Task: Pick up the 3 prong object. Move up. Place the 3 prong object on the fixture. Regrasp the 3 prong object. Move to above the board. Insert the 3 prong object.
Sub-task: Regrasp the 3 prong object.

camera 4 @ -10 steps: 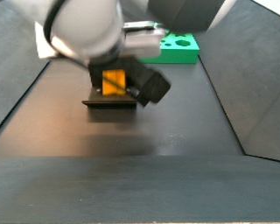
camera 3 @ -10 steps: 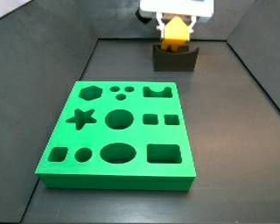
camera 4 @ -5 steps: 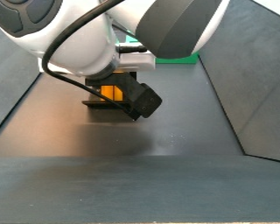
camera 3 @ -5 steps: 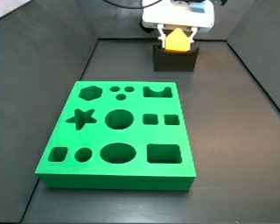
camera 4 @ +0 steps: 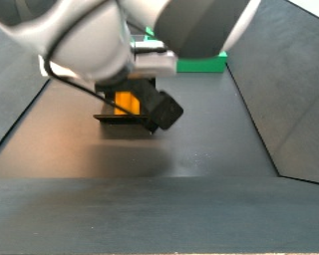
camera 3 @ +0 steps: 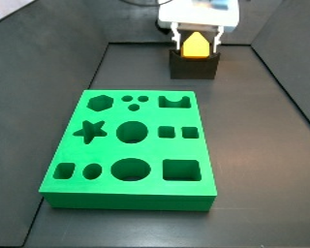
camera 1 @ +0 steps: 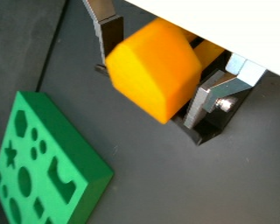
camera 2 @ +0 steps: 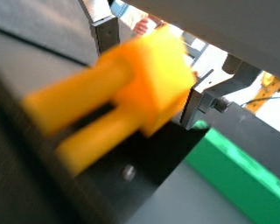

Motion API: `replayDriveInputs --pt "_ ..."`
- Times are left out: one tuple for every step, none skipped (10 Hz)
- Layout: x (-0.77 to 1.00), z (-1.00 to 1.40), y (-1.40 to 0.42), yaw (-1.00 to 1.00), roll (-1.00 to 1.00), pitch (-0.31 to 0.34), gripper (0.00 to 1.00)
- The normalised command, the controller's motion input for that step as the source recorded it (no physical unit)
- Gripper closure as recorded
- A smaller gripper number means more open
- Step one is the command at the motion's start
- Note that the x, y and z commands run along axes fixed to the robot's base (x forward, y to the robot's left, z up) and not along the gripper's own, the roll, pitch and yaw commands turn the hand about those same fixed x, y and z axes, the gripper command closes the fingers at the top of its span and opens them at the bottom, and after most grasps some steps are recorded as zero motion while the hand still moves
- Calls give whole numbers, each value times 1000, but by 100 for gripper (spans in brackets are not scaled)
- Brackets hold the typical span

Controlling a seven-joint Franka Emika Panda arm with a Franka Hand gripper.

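The 3 prong object [camera 3: 196,45], an orange-yellow block, rests leaning on the dark fixture [camera 3: 194,68] at the far end of the floor. My gripper [camera 3: 197,39] is right over the fixture with a finger on each side of the block and is wide open. In both wrist views the block [camera 1: 154,70] [camera 2: 130,83] is in the gap between the silver fingers [camera 1: 213,94], with its prongs pointing outward. The fixture [camera 4: 127,122] shows dark below it. The green board [camera 3: 132,145] lies nearer, apart from the fixture.
Dark walls close the floor on the sides and at the back. The board also shows in a side view [camera 4: 199,66] behind the arm, and in both wrist views [camera 1: 49,171] [camera 2: 241,179]. The arm's large body hides much of that side view.
The gripper has come down lower around the block and has opened. The block was held above the fixture before and now rests leaning on it.
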Motion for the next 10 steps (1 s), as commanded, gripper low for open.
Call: replayDriveInputs --pt "-32 1000 11 60 -1 -41 0" --pt "-38 1000 1 64 19 -21 0" --pt "-40 1000 -2 66 34 6 0" --pt "-38 836 5 58 41 44 0" --pt "-34 651 6 47 43 68 0" --pt "-31 467 5 31 46 86 0" --pt "-27 284 4 13 46 94 0" --pt "-92 784 -779 19 1000 51 0" --pt "-82 719 -747 17 1000 49 0" --pt "-99 604 -629 17 1000 40 0"
